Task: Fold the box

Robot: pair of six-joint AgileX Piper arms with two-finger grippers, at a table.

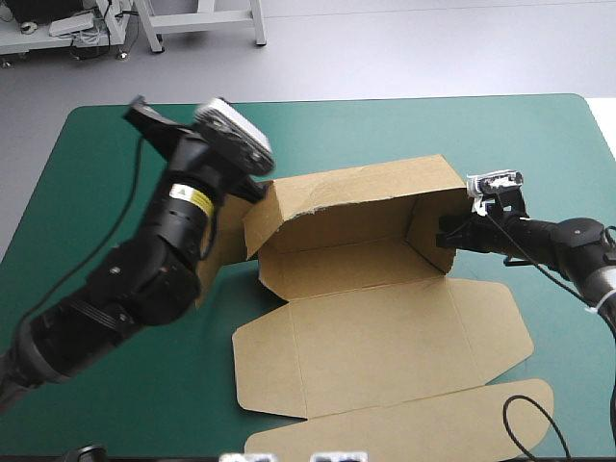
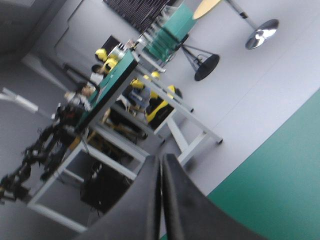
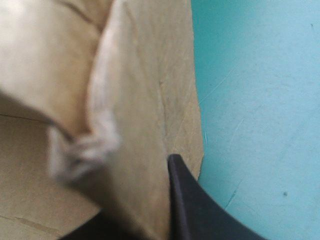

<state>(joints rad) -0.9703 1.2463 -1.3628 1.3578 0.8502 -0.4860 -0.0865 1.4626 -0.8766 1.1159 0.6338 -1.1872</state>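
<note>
The rounded tuck flap (image 1: 404, 419) of the brown box (image 1: 385, 337) lies nearest, flat on the teal-green cover (image 1: 115, 154), its outer edge one long soft curve. Beyond it the lid panel also lies flat. It is matte board scored by straight creases, with a small tab with cut corners at either end. Farther on the walls are raised: a long back wall with a slightly ragged top edge and a short wall at each end. They form an open tray that sits between the two grippers.

The right gripper (image 3: 145, 200) pinches the end wall on its side. One smooth black finger, curved to a point, lies against the outer face. The other shows only as a dark shape under the board, with the sheet between them. The board edge just ahead of the fingers looks frayed and fibrous.

The left gripper (image 2: 161, 165) is lifted high above the cover. Its fingers are pressed together in one pointed arch with nothing between them, and bare cover lies beside it. It does not touch the wall.
</note>
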